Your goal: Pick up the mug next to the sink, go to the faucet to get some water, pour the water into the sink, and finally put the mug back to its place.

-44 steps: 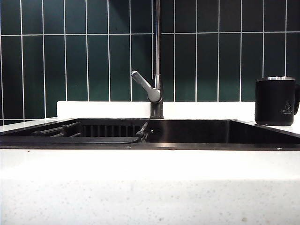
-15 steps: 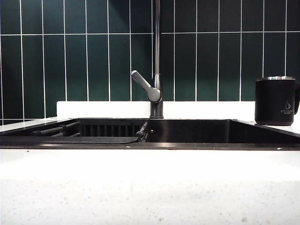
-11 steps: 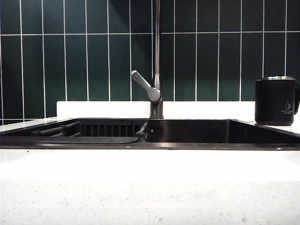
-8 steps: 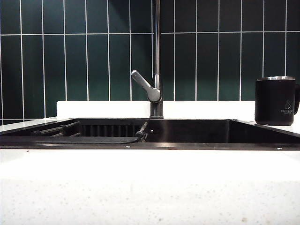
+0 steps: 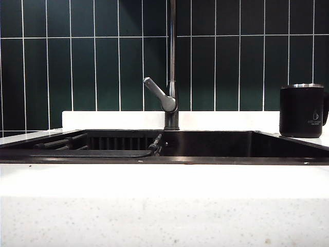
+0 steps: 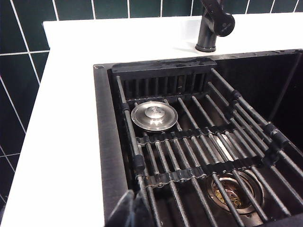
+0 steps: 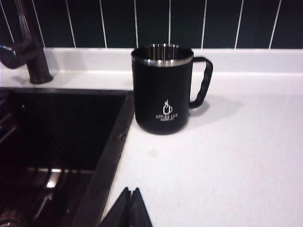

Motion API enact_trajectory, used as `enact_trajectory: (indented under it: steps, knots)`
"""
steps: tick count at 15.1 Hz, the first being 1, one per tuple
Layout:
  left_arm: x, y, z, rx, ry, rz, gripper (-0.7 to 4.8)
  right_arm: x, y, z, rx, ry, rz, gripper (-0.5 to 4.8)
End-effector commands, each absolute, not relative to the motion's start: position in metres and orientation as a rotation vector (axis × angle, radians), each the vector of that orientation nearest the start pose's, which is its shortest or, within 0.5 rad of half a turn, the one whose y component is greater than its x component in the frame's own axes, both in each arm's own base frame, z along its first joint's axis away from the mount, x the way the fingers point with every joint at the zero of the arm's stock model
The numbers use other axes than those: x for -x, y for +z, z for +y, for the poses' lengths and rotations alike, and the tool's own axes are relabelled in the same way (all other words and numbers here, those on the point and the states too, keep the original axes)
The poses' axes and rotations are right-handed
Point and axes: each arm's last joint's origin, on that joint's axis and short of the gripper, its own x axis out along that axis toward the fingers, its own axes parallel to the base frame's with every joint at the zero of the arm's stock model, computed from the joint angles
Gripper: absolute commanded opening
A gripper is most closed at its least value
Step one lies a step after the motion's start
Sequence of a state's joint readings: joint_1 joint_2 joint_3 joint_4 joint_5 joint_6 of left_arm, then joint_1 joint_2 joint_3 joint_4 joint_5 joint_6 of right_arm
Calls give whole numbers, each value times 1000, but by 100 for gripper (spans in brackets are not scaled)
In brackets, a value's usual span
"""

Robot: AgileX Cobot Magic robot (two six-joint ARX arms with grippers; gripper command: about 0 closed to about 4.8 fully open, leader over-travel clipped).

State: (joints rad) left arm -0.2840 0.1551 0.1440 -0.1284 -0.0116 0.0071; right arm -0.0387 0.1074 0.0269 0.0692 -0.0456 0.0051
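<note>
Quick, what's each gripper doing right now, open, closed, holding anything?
Left gripper: closed, empty, above the sink edge.
Right gripper: closed, empty, short of the mug.

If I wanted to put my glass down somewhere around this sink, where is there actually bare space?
Bare counter spreads in front of and beside the mug, which stands close to the sink edge. The right hand, shut, hovers over that patch. A white strip runs between the tiled wall and the sink's other edge, by the shut left hand. The basin is crowded: a rack spans it.

faucet (image 5: 172, 62) spout cut off at twelve o'clock, mug (image 5: 302, 110) handle clipped at three o'clock, logo text too small (unreadable), both arms outside exterior view
</note>
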Motion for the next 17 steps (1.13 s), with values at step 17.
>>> enact_trajectory:
  steps: [17]
  knots:
    - [-97, 188, -28, -12, -268, 137, -5, -96, 179, -2, 7, 12, -137, -6]
